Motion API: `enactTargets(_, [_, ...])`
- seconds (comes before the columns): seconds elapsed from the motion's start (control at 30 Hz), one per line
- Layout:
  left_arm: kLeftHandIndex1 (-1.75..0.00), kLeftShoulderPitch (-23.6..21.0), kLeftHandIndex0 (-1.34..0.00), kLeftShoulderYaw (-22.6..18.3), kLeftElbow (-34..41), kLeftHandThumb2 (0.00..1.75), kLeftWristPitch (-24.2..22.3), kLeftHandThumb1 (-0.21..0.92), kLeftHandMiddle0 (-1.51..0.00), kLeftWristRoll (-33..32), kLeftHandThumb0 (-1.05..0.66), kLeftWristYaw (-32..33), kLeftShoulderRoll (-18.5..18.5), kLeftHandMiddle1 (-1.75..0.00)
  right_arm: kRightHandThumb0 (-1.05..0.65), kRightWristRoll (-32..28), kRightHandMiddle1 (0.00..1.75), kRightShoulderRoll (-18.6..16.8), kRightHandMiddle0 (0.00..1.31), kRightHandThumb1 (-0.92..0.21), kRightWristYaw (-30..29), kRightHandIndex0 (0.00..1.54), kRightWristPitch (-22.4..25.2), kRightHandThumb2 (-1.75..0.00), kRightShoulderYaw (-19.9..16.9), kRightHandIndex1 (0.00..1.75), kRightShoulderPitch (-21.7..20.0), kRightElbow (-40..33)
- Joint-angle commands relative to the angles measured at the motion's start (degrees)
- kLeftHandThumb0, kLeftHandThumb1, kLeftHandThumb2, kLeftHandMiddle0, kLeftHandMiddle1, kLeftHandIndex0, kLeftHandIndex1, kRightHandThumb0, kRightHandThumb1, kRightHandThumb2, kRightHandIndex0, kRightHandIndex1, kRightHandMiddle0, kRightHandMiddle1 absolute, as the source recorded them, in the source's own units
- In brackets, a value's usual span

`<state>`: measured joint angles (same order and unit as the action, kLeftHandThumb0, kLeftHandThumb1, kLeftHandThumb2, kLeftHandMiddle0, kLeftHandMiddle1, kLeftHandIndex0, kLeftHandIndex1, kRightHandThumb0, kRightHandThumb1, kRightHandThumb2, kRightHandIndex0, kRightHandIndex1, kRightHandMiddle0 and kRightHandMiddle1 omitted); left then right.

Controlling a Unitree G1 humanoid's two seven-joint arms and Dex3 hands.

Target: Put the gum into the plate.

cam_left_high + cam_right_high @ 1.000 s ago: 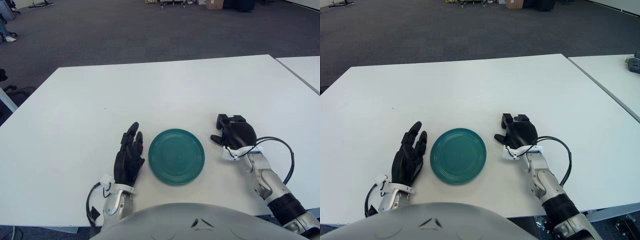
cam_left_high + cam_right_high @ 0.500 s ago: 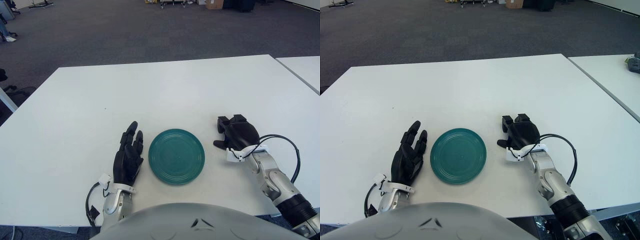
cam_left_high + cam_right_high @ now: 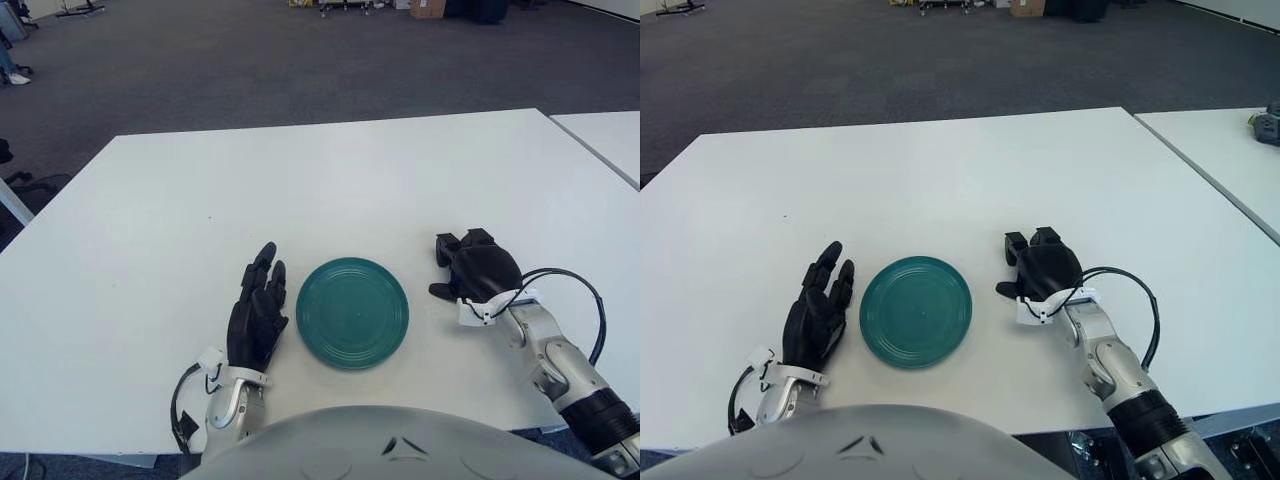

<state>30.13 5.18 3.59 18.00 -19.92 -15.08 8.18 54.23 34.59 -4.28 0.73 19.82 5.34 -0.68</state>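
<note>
Left eye view: no writing visible. One round teal plate point(image 3: 352, 312) sits on my white counter point(image 3: 330, 190). My left hand point(image 3: 256, 315) is held on edge, fingers spread; my right hand point(image 3: 470, 266) curls palm-down; gum unseen.

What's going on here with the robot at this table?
A humanoid robot stands at a white table with a green plate in front of it. Nothing is on the plate, and no gum shows anywhere in these views. Its right hand rests palm down on the table just right of the plate, curled, and anything under it is hidden. Its left hand is held on edge and open just left of the plate, holding nothing.
</note>
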Motion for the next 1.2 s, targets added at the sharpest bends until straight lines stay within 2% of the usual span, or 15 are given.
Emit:
enactTargets(0.0, [-0.38, 0.1, 0.0, -0.7, -1.3, 0.89, -1.4, 0.92, -0.03, -0.8, -1.05, -0.4, -0.5, 0.0, -0.67, -0.9, 1.36, 0.4, 0.04, -0.88, 1.6, 0.22, -1.0, -0.3, 0.8, 0.79, 1.1, 2.6])
enactTargets(0.03, [-0.37, 0.0, 0.0, -0.9, -1.5, 0.88, -1.3, 0.92, -0.03, -0.9, -1.05, -0.6, -0.7, 0.0, -0.71, -1.2, 1.22, 0.3, 0.03, -0.89, 1.4, 0.21, -1.6, -0.31, 0.8, 0.67, 1.1, 2.9])
enactTargets(0.13, [-0.35, -0.5, 0.0, -1.4, -2.1, 0.86, -1.1, 0.92, -0.02, -0.7, -1.05, -1.0, -1.2, 0.0, -0.77, -2.4, 0.98, 0.7, 0.01, -0.91, 1.8, 0.25, -2.5, -0.34, 0.0, 0.38, 1.3, 1.9])
enactTargets(0.23, [-0.33, -0.9, 0.0, -1.7, -2.4, 0.84, -1.3, 0.92, -0.01, -0.8, -1.05, -1.5, -1.4, 0.0, -0.85, -3.8, 0.78, 2.0, 0.0, -0.92, 5.4, 0.25, -2.1, -0.44, -1.9, 0.21, 1.9, -3.0])
enactTargets(0.37, [-0.31, -1.2, 0.0, -1.9, -2.2, 0.82, -1.9, 0.92, 0.0, -0.8, -1.05, -1.5, -1.6, 0.0, -0.92, -4.9, 0.59, 3.3, 0.0, -0.92, 9.0, 0.23, -2.2, -0.55, -3.5, 0.1, 2.2, -6.5])
enactTargets(0.67, [-0.3, -1.2, 0.0, -2.2, -1.3, 0.8, -3.7, 0.92, 0.0, -1.9, -1.05, -1.0, -1.2, 0.0, -1.04, -8.0, 0.3, 6.6, 0.0, -0.92, 14.2, 0.16, -5.9, -0.73, -6.1, 0.01, 2.4, -9.3])
enactTargets(0.97, [-0.27, -1.3, 0.0, -2.3, -0.6, 0.79, -3.9, 0.92, 0.0, -0.3, -1.05, 0.6, -0.6, 0.0, -1.05, -8.9, 0.12, 10.3, 0.0, -0.92, 15.5, 0.12, -12.6, -0.8, -7.0, 0.0, 1.9, -8.7])
enactTargets(1.17, [-0.27, -0.9, 0.0, -2.2, 0.4, 0.77, -3.9, 0.92, 0.0, 1.4, -1.05, 2.2, -0.2, 0.0, -1.05, -9.8, 0.08, 12.0, 0.0, -0.92, 17.1, 0.1, -15.7, -0.84, -8.0, 0.0, 1.9, -8.9])
